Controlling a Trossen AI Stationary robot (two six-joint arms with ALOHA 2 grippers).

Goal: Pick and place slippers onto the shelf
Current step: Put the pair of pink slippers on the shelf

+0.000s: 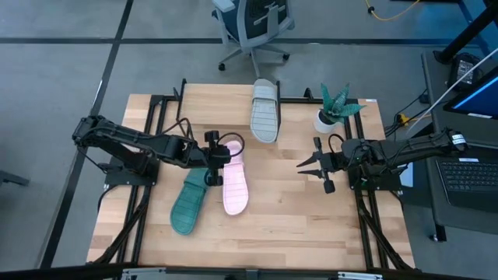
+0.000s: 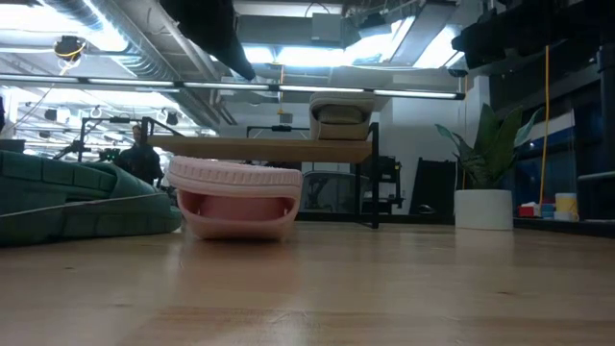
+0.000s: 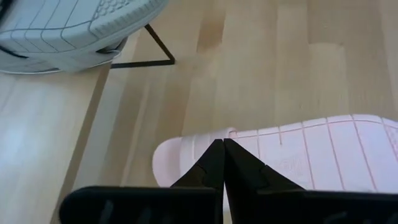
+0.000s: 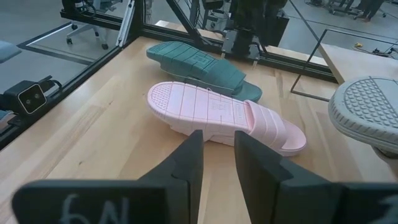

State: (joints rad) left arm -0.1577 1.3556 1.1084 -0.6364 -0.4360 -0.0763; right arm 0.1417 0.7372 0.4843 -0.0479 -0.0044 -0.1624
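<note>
The left claw [image 1: 213, 159] hovers over the pink slipper [image 1: 234, 181], teal slipper [image 1: 188, 202] just beside it; the grey slipper [image 1: 264, 111] lies farther off on the shelf [image 1: 226, 101].

A potted plant [image 1: 334, 109] stands at the table's [image 1: 311, 225] far right corner, its white pot [image 2: 483, 209] showing upright in the low view. An office chair [image 1: 253, 27] sits on the grey floor beyond the far edge. A laptop [image 1: 471, 175] lies off to the right.
</note>
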